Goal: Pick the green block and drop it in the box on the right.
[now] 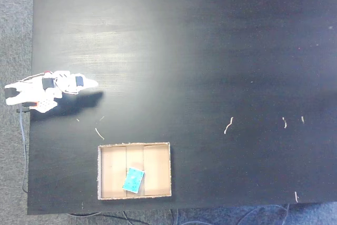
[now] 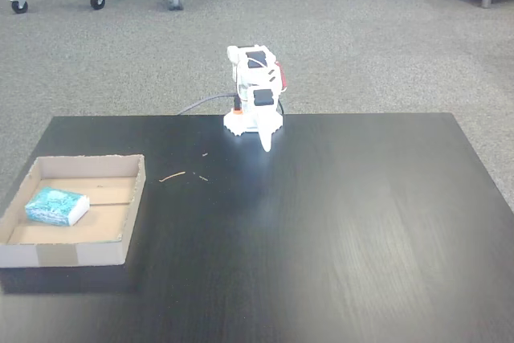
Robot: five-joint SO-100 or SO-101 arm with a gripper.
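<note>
The bench (image 1: 210,51) is black with a faint wood grain and a pale sheen of glare. The box (image 2: 120,198) is tan cardboard, paler and rough along its edges, with seams striping its floor. The green block (image 2: 56,206) is teal, its top lighter and speckled. The arm (image 2: 255,98) is white with black and red parts. The carpet (image 2: 385,46) is mottled grey.

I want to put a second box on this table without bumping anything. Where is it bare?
The wide table stretch away from the arm is bare apart from a few small scraps. Crowded spots: the edge where the folded arm and its gripper sit, and the corner with the box holding the green block.
</note>
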